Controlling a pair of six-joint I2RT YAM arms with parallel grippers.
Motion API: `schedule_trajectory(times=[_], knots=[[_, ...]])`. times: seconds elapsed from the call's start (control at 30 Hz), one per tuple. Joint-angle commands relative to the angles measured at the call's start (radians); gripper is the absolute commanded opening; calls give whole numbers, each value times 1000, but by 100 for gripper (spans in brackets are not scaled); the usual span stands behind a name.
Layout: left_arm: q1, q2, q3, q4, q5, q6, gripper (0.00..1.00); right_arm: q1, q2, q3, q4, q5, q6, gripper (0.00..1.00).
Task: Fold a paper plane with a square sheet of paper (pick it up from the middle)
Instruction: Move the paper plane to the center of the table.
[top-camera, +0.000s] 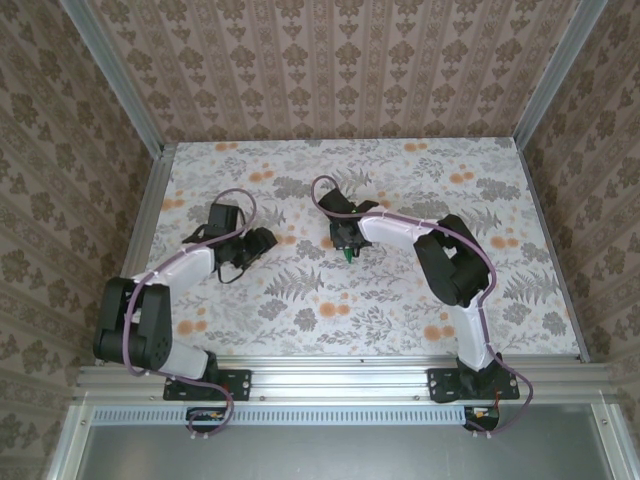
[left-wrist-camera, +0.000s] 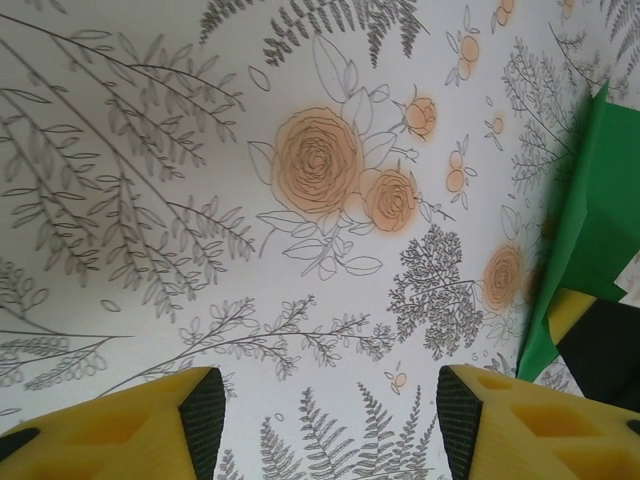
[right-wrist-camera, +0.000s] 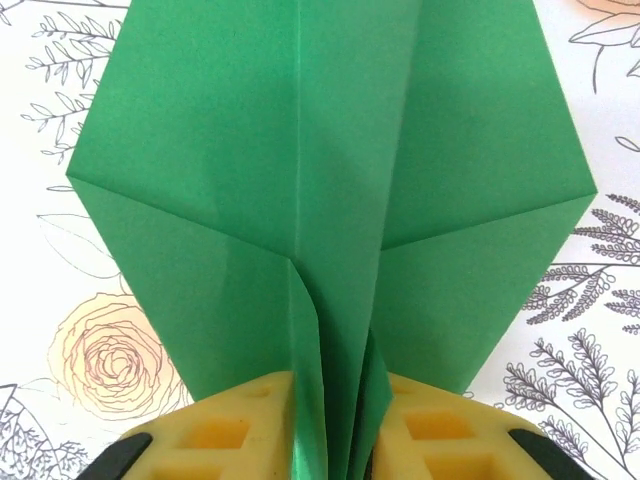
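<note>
The paper plane (right-wrist-camera: 330, 170) is bright green and partly folded. It has a sharp centre crease running its length, and two diagonal flaps meet that crease, so the outline is a broad kite that widens to a corner on each side and narrows again toward the fingers. Its surface is smooth, with a slight sheen along the crease.

The near end drops between the yellow fingers (right-wrist-camera: 225, 430) of the right gripper (right-wrist-camera: 335, 410), where the layers fan apart into several loose edges. The fingers flank these layers closely, but I cannot tell whether they are pressing on the paper.

From the overhead camera, the plane sits at about the middle of the floral tablecloth (top-camera: 400, 300), under the right gripper's tip.

The left gripper (left-wrist-camera: 330, 420) is just to the left of it. Its jaws are spread wide with nothing between them, above bare cloth.
</note>
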Motion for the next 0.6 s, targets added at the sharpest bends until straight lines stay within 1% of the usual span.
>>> schedule_trajectory(times=[0.0, 0.13, 0.2, 0.27, 0.33, 0.43, 0.5, 0.57], knots=[[18, -51, 32, -74, -44, 54, 62, -5, -85, 36, -72, 15, -22, 34], [40, -102, 81, -165, -117, 118, 63, -23, -255, -7, -66, 34, -49, 57], [57, -135, 103, -209, -167, 150, 63, -41, -348, -61, -34, 45, -61, 62], [74, -168, 117, -244, -225, 179, 67, -79, -444, -125, 14, 47, -70, 66], [99, -207, 118, -263, -281, 202, 71, -125, -559, -208, 71, 81, -87, 72], [151, -249, 102, -271, -345, 226, 78, -182, -699, -334, 148, 160, -131, 86], [189, -286, 76, -259, -401, 246, 82, -224, -795, -421, 201, 215, -181, 100], [213, -344, 17, -213, -467, 270, 89, -268, -858, -493, 224, 247, -210, 100]])
